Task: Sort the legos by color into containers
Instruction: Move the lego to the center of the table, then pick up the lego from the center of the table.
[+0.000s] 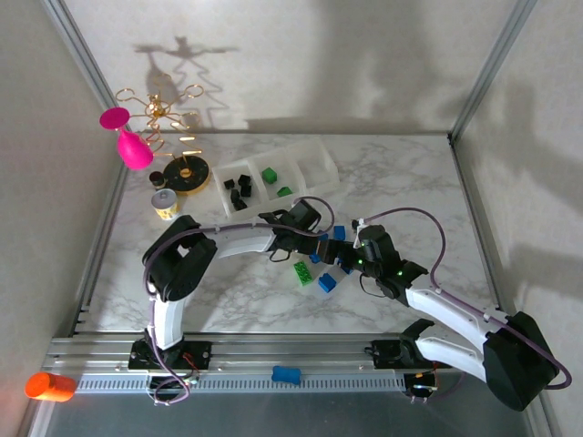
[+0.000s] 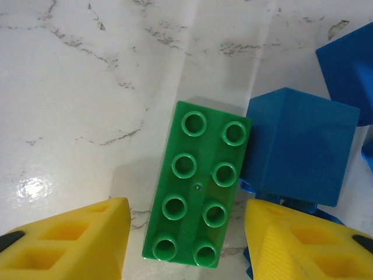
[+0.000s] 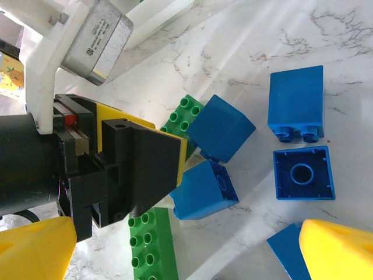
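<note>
The clear three-part tray (image 1: 321,157) stands at the back, with black legos (image 1: 239,188) in its left cell and green ones (image 1: 271,175) in the middle cell. My left gripper (image 2: 186,248) is open low over the table, its yellow fingers (image 2: 87,242) on either side of a green eight-stud brick (image 2: 198,184) without touching it. A blue brick (image 2: 300,149) lies against that brick's right side. My right gripper (image 3: 192,259) is open above several blue bricks (image 3: 204,189) and a second green brick (image 3: 152,248). From above, both grippers (image 1: 314,241) (image 1: 349,259) meet over the pile.
The left arm's black and yellow finger (image 3: 145,163) sits close in front of the right wrist camera. A pink goblet (image 1: 135,146), gold wire stand (image 1: 164,109), black-and-gold disc (image 1: 189,173) and small can (image 1: 165,203) stand at the back left. An orange cylinder (image 1: 50,386) and a light-blue piece (image 1: 287,374) lie by the rail.
</note>
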Controlling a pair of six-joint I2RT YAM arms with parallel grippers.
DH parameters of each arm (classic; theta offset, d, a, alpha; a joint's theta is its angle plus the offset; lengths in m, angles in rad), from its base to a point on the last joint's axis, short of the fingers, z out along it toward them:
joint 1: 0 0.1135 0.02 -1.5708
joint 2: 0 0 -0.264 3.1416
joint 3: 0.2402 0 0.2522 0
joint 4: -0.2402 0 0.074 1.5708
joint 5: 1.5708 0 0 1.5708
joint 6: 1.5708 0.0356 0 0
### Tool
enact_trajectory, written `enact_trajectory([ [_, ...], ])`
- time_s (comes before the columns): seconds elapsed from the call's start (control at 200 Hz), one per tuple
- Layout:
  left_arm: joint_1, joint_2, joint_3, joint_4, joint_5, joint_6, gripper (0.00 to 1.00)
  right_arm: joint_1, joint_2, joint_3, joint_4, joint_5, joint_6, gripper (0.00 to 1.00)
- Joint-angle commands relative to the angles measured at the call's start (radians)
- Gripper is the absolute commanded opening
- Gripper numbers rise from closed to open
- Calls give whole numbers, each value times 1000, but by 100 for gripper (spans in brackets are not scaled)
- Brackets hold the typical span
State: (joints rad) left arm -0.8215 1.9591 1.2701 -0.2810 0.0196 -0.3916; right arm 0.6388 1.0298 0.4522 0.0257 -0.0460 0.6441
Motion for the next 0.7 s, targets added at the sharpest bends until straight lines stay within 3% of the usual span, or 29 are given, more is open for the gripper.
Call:
enact_trajectory([
  [0.0,-1,26,39,-21,14,30,56,-7,-14,-9,10,13,14,99],
  [0.19,13,70,70,-60,-24,34,56,-7,-6,-5,11,12,13,99],
  [0.36,39,73,73,-71,-45,22,47,-7,-9,11,-4,12,16,99],
  [0.696,55,46,58,-72,-66,11,38,-7,5,44,-14,13,10,99],
])
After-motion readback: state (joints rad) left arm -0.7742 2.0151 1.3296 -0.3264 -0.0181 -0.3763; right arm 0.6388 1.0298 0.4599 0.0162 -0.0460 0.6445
